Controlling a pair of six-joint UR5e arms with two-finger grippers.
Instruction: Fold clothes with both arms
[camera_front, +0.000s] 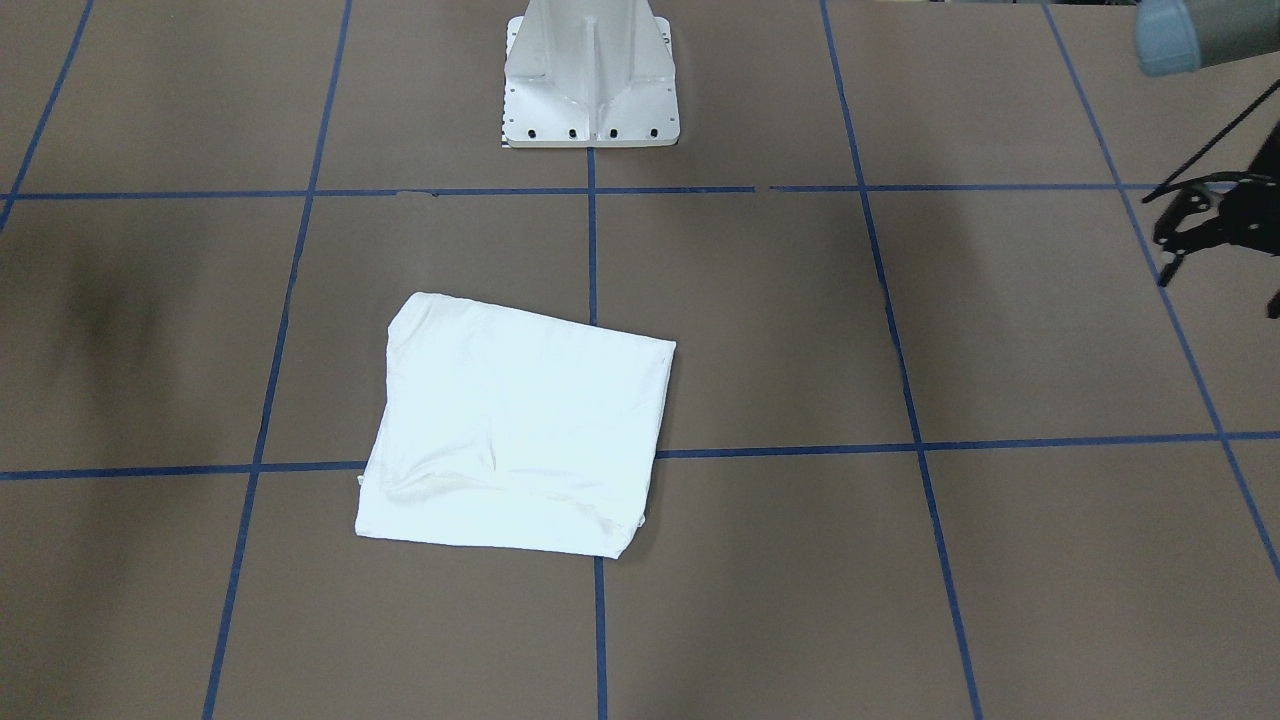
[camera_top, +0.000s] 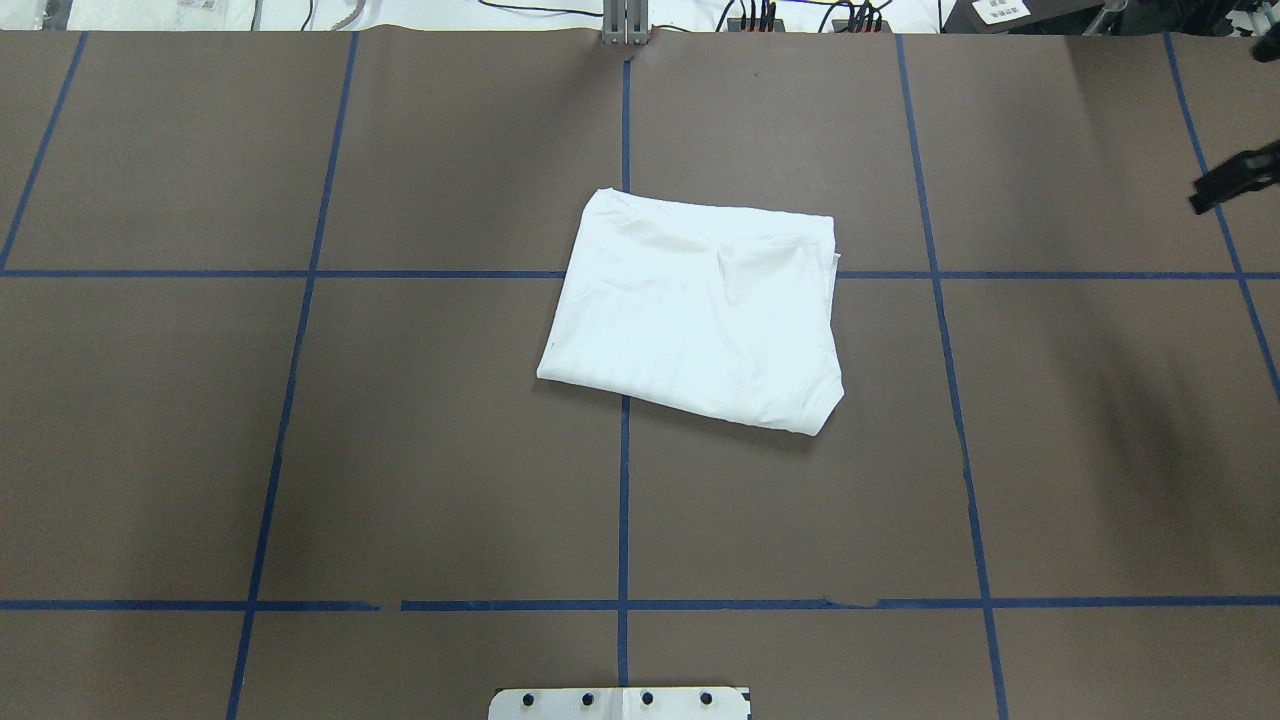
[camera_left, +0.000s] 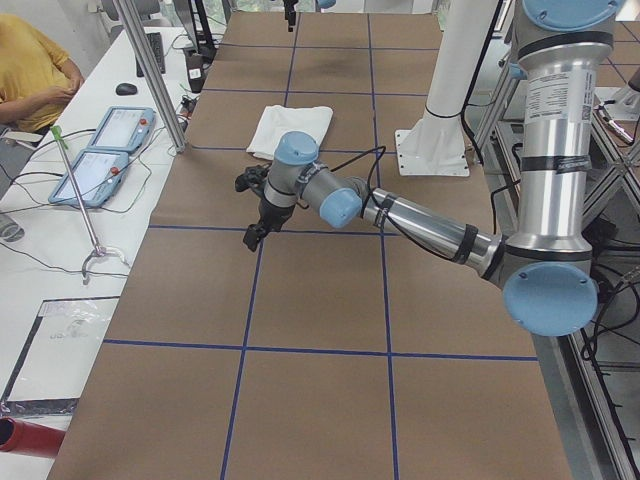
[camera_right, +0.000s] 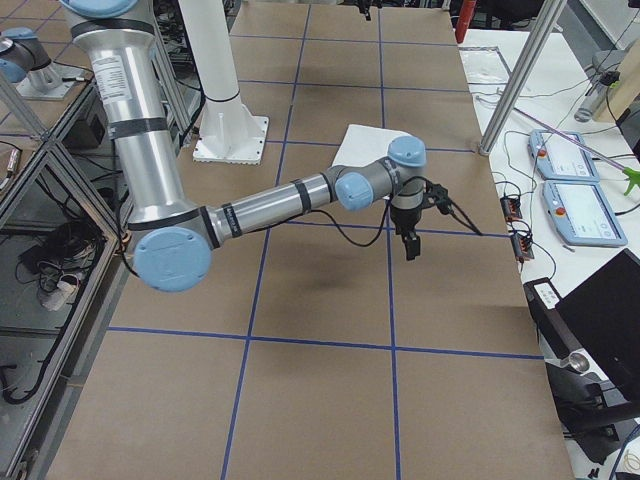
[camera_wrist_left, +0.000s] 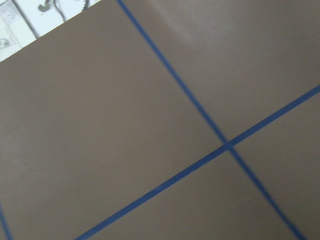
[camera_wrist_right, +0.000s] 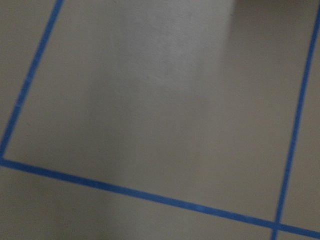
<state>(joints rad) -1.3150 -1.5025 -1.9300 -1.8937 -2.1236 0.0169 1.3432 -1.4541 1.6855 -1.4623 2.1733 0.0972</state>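
The clothes are one white shirt (camera_front: 515, 430) folded into a rough rectangle, lying flat near the table's middle (camera_top: 695, 310), with no print or collar showing. No gripper touches it. My left gripper (camera_front: 1190, 235) hangs above the table far off toward my left end, also seen in the exterior left view (camera_left: 255, 235). My right gripper (camera_top: 1235, 180) hovers at the opposite end, well clear of the shirt (camera_right: 410, 245). Both are open. The wrist views show brown table and blue tape, and the left one also a bit of the white surface with cables beyond the table's edge.
The white pedestal base (camera_front: 590, 90) stands at the robot's side of the table. Blue tape lines divide the brown surface into squares. Beyond the far edge are two teach pendants (camera_left: 105, 150), cables and a seated person (camera_left: 30, 70).
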